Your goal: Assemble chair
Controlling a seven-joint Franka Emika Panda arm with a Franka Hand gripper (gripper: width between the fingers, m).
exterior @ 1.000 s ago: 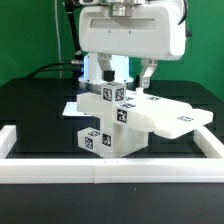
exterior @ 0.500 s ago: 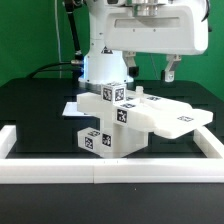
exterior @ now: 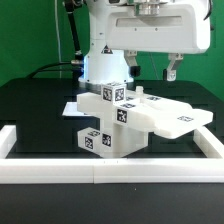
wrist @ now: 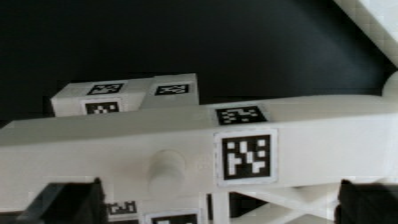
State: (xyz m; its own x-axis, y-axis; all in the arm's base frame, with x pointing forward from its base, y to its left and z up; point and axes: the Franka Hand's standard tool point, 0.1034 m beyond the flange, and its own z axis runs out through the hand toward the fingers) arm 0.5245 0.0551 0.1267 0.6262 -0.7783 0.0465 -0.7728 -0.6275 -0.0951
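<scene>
My claw (exterior: 148, 72) hangs released and empty above the chair (exterior: 125, 122), which stands partly built on the black tabletop (exterior: 35, 110), just behind the front border rail (exterior: 110, 170). Since a second ago I have shifted toward the exterior view's right and am still moving; the chair has not moved. I judge I am lining up my next grasp.

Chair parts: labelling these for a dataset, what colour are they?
White, with black-and-white square tags; the chair parts show best in the exterior view.
</scene>
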